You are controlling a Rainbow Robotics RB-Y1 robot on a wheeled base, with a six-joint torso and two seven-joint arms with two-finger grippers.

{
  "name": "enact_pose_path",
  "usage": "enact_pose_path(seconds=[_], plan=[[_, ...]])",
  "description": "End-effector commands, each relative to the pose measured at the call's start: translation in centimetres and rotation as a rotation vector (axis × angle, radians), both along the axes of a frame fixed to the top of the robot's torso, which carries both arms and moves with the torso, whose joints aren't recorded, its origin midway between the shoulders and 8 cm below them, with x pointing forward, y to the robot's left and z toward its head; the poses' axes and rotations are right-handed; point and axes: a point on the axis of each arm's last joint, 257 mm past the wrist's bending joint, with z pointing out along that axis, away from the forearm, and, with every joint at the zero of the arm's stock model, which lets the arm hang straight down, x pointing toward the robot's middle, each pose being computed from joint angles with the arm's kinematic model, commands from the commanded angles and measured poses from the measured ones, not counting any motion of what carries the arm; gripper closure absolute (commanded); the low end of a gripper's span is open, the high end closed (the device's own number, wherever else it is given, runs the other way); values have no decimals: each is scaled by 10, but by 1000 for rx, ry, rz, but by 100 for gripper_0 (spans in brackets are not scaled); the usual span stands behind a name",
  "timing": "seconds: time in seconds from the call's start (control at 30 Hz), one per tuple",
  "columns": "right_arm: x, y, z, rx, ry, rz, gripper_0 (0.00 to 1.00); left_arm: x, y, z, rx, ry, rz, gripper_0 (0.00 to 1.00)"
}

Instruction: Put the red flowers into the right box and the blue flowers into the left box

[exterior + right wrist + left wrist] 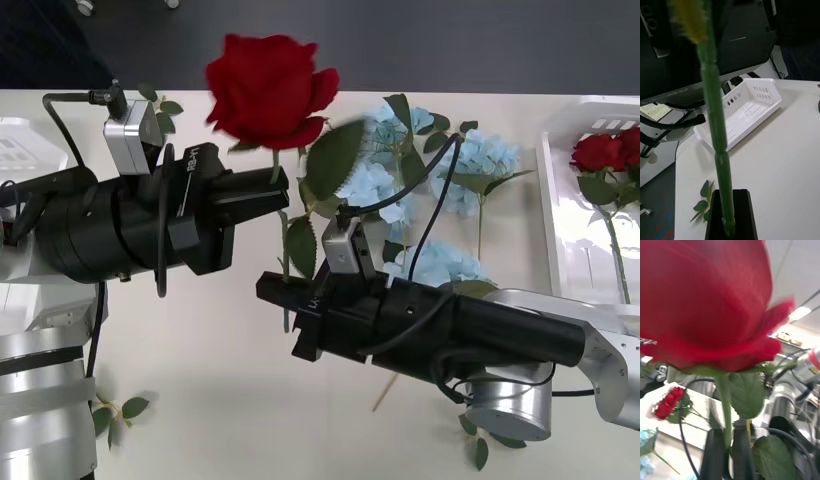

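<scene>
Two tools (276, 195) (283, 292) masking rose stem (717, 123)

Black cylindrical forearms with silver wrist camera blocks, looping black cables, and silver-grey elbow joints.

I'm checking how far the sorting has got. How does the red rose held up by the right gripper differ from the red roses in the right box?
The held rose stands upright in the air, while the boxed roses lie flat in the right box. The right gripper clamps the held rose's stem while the left gripper opens to let go; nothing touches the boxed roses. All are deep red with green leaves.
</scene>
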Motion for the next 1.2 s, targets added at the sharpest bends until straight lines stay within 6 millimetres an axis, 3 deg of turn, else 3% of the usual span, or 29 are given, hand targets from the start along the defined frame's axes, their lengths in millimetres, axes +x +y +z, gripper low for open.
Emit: enact_pose_path(seconds=[0.03,0.17,0.3,0.37,0.53,0.73,0.97,1.2], plan=[[0,-7,6,-5,-25,4,100,2,-8,-1,-23,-5,26,54],[6,-20,6,-16,-43,-12,100,9,-9,5,-56,31,42,24],[26,-48,4,-69,-76,-62,100,13,-9,8,-70,57,49,11],[33,-57,5,-81,-83,-79,100,13,-10,8,-72,63,49,10],[69,-110,14,-108,-63,-193,100,17,-7,7,-65,80,60,5],[107,-176,21,-185,-56,-351,100,27,7,-14,48,83,103,0],[138,-254,25,-264,108,-566,100,46,45,-47,233,81,205,0],[136,-321,32,-421,306,-720,100,59,103,-76,412,72,345,0]])
